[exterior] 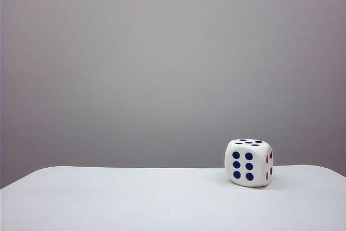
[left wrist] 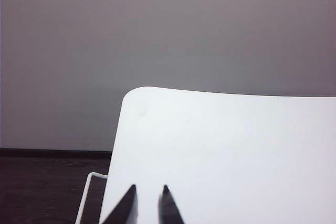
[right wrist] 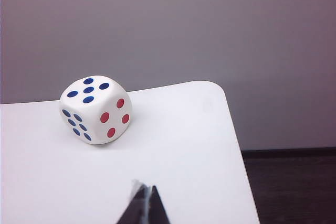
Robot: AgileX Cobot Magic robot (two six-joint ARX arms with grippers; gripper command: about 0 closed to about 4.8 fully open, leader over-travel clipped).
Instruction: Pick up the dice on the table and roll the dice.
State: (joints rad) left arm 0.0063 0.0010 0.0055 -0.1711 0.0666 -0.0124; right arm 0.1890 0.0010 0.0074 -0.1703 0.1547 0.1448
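The dice, a big white cube with dark blue pips and a red four face, rests on the white table towards the right. In the right wrist view the dice lies ahead of my right gripper, well apart from it; those dark jaws are pressed together and hold nothing. My left gripper hovers over the table near its left far corner, its two fingertips parted with bare tabletop between them. Neither gripper shows in the exterior view.
A grey wall stands behind the table. The table's rounded far corners drop off to a dark floor. A thin white frame bar runs beside the table's left edge.
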